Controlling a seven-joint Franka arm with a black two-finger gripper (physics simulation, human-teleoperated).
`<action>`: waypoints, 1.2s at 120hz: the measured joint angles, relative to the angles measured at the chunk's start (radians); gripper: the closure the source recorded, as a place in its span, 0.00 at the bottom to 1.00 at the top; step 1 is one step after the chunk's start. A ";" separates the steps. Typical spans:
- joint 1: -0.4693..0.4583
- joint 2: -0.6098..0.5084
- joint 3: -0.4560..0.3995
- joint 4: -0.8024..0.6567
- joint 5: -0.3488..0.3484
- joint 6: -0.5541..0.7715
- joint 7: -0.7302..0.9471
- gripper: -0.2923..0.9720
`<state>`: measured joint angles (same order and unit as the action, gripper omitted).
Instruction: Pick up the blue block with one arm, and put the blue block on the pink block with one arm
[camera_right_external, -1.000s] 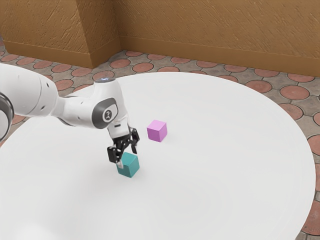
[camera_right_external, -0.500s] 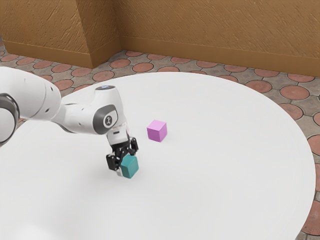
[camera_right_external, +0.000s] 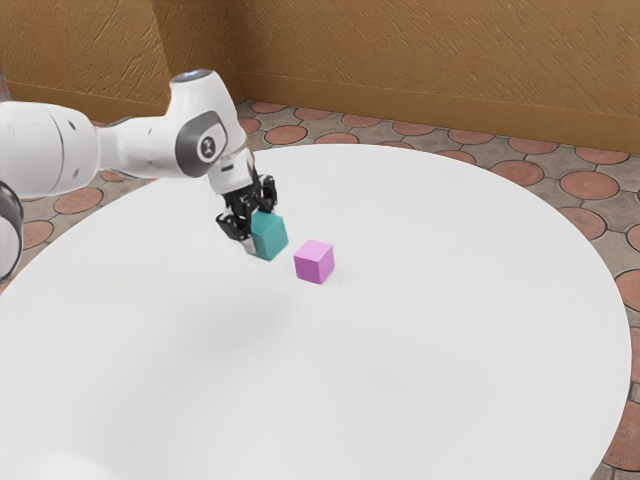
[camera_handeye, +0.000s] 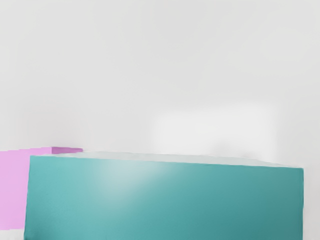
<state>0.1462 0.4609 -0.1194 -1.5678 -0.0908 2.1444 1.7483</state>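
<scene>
Two blocks: a blue block (camera_right_external: 270, 236) and a pink block (camera_right_external: 314, 262), with a white round table (camera_right_external: 450, 330) under them.
Gripper: the gripper (camera_right_external: 254, 224) is clamped on the blue block, its fingers parted just enough to press it from two sides.
Blue block: up in the air, it seems, just to the exterior view's left of the pink block and a little higher, not yet over it. It looks tilted in the grip.
Wrist view: the blue block (camera_handeye: 165, 197) sits right under the hand, and the pink block (camera_handeye: 12, 187) peeks out past one of its edges.
Step in hand: probably carrying the block across to the pink one.
Risk, tilt: if let go at this angle, it could land on an edge and roll off.
Risk, low approach: moving sideways without enough height could knock the pink block away.
Risk, poor centring: a drop off to one side would likely tip it onto the table.
Risk, slip: a loose hold could let it twist further.
</scene>
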 joint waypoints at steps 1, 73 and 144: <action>0.000 0.007 0.000 0.010 0.000 -0.004 0.001 0.47; -0.045 0.441 0.029 0.637 -0.010 -0.212 0.090 0.47; -0.039 0.567 0.020 0.767 -0.149 -0.174 0.129 0.47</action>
<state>0.1068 1.0284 -0.0993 -0.8007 -0.2399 1.9707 1.8770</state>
